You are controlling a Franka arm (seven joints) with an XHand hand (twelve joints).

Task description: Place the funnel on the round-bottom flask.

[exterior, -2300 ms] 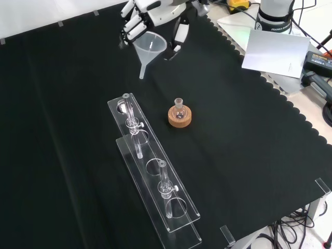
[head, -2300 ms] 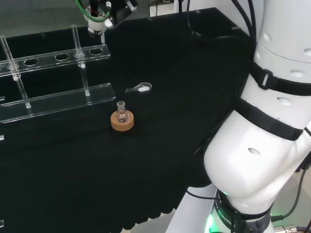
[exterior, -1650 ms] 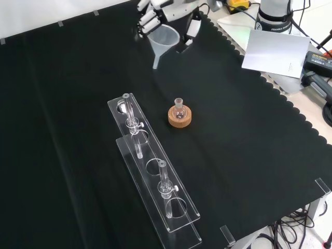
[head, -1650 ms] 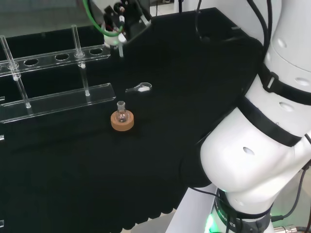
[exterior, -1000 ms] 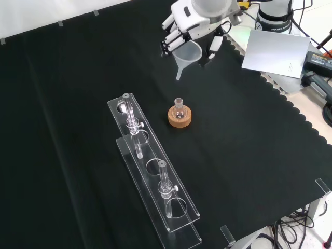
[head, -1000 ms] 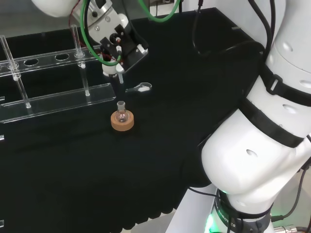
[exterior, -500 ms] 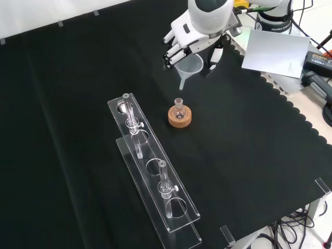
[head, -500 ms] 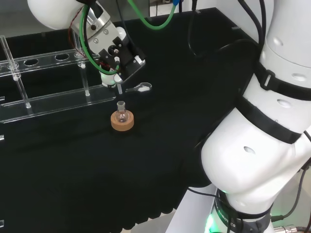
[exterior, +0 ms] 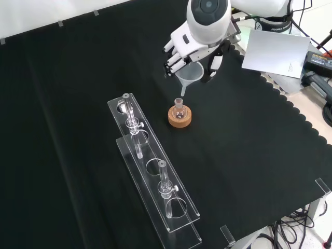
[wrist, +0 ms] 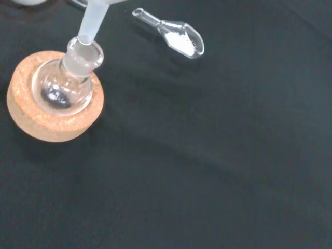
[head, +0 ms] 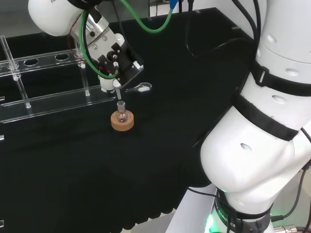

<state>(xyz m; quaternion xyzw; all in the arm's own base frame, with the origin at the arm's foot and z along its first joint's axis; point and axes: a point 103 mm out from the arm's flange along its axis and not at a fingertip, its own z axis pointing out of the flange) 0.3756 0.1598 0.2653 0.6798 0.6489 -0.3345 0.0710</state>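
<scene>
A small clear round-bottom flask (exterior: 179,108) (head: 121,114) (wrist: 65,87) stands upright on a cork ring (exterior: 179,117) (head: 122,122) (wrist: 31,124) near the cloth's middle. The hand (exterior: 199,44) (head: 114,60) hangs just above it, fingers and thumb curled round the bowl of a clear funnel (exterior: 190,75). The funnel's stem (wrist: 92,26) points down, and its tip is right at the flask's open neck in the wrist view. In the head view the stem (head: 118,93) ends just over the flask's mouth.
A clear rack (exterior: 155,171) (head: 53,99) with holes and two test tubes lies beside the flask. A small clear scoop (head: 140,88) (wrist: 176,37) holding white powder lies on the cloth by one end of the rack. White paper (exterior: 275,52) lies off the cloth's edge.
The hand has carried the funnel from the cloth's far edge toward the flask and lowered it, until the stem's tip stands at the flask's neck. Flask, ring and rack have not moved.
</scene>
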